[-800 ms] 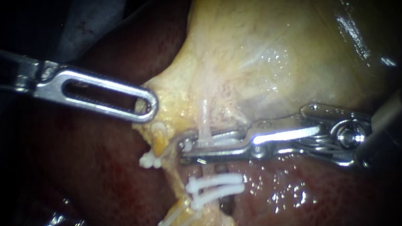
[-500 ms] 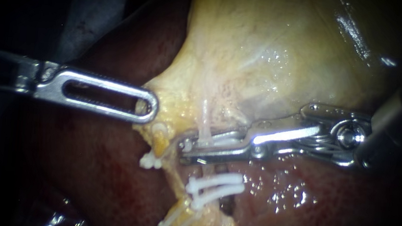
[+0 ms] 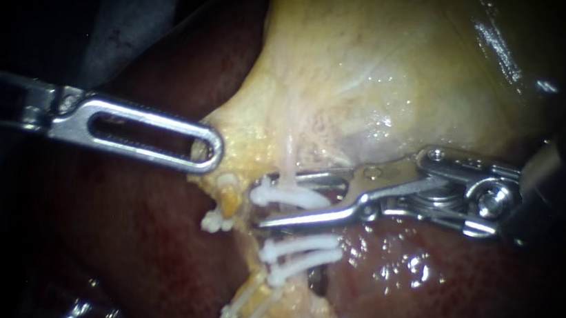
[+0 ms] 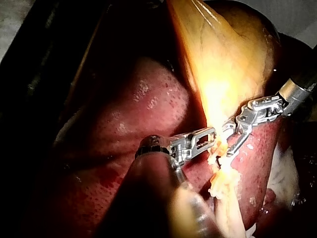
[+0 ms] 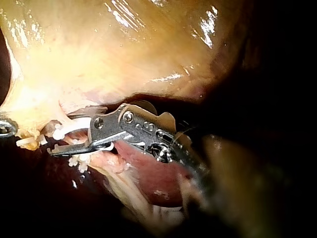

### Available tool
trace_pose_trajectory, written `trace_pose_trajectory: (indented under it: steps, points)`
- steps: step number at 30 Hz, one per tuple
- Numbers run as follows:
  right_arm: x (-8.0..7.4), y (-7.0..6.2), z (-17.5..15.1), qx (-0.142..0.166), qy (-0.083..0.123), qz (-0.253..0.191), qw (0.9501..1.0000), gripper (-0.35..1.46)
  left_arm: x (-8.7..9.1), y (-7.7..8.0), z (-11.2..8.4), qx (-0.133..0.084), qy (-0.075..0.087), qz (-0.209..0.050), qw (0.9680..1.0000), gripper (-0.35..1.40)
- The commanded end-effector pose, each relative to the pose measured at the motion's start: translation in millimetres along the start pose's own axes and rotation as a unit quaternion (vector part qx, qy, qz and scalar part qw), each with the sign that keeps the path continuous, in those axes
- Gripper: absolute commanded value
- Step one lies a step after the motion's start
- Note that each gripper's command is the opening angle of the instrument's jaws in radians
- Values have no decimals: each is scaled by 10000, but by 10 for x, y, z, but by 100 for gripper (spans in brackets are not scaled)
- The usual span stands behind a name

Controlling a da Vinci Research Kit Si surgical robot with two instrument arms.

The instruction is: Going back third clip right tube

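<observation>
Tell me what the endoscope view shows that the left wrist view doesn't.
Endoscope only: the white clips, one lying between the right instrument's open jaws. Left wrist only: the left instrument's dark shaft and a broad stretch of liver beside it. Both: the two instruments meeting at the gallbladder, with liver around it.

Shaft of left instrument [image 3: 207,150] cut off by endoscope view's left edge; shaft of right instrument [image 3: 280,199] lost in darkness at right; right tube [image 3: 287,163] covered where top clip [image 3: 289,198] crosses it; left wrist view: own shaft blurred.
</observation>
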Motion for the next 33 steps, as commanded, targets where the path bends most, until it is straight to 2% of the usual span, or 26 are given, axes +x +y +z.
trace_pose_trajectory:
  steps: [1,4,14,24,28,33]
  points:
    - [0,0,0,-6,0,-48,10000,52,0,0,0,-1,-1,0,10000,-35]
    - [0,0,0,-11,-7,-226,9997,53,1,-1,0,-2,-3,-1,10000,-35]
    - [-2,0,-5,1,-18,-349,9994,53,1,-2,1,-3,-4,-1,10000,-35]
    - [-5,1,-46,-105,45,-395,9992,53,0,0,1,-1,0,1,10000,-35]
    - [0,-2,-65,-154,78,-371,9992,54,0,1,1,-2,-1,4,10000,-35]
    - [14,-10,-87,-394,202,-293,9986,60,0,2,1,-3,-2,4,10000,-35]
